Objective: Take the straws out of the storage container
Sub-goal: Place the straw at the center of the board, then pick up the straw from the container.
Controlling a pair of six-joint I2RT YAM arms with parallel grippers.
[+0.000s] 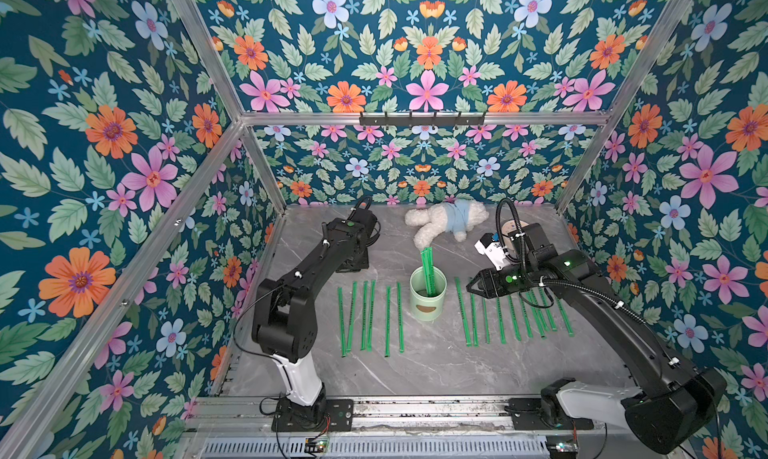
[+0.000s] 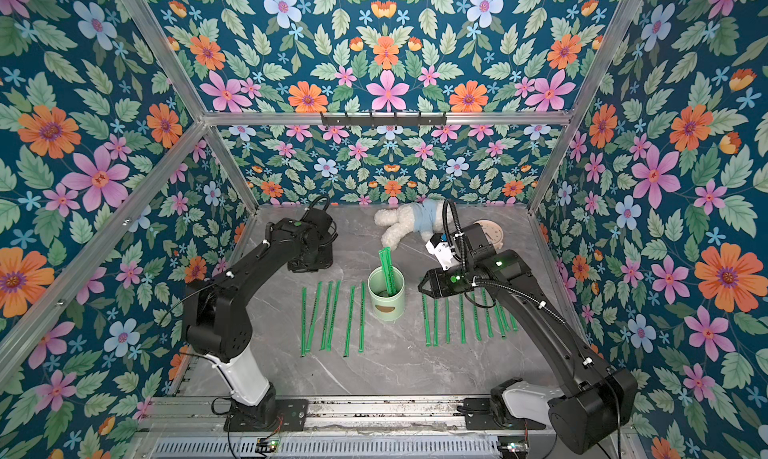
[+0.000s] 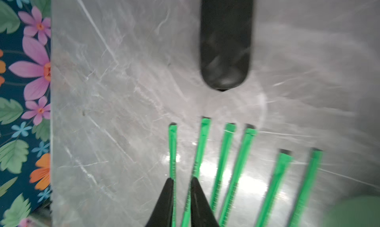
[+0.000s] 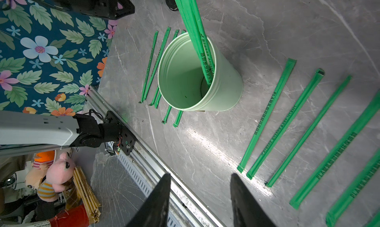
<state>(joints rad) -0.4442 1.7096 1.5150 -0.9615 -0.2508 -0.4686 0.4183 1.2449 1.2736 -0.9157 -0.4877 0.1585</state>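
The storage container (image 1: 428, 301) (image 2: 386, 301) (image 4: 226, 88), a pale mint cup with a brown oval mark, stands upright mid-table. A few green straws (image 1: 428, 270) (image 2: 387, 270) (image 4: 197, 30) lean inside it. Several more straws lie in a row to its left (image 1: 365, 315) (image 3: 226, 164) and several to its right (image 1: 515, 315) (image 4: 267, 117). My left gripper (image 3: 182, 180) hovers low over the far ends of the left row, jaws a narrow gap apart, gripping nothing; in both top views its wrist (image 1: 353, 249) hides it. My right gripper (image 1: 469, 288) (image 4: 200, 176) hangs open and empty just right of the cup.
A white plush toy in a blue shirt (image 1: 449, 224) lies at the back. A round beige clock (image 2: 490, 230) sits behind my right arm. Flowered walls close off three sides, and a metal rail (image 1: 415, 411) runs along the front edge. A hook bar (image 1: 422, 120) hangs on the back wall.
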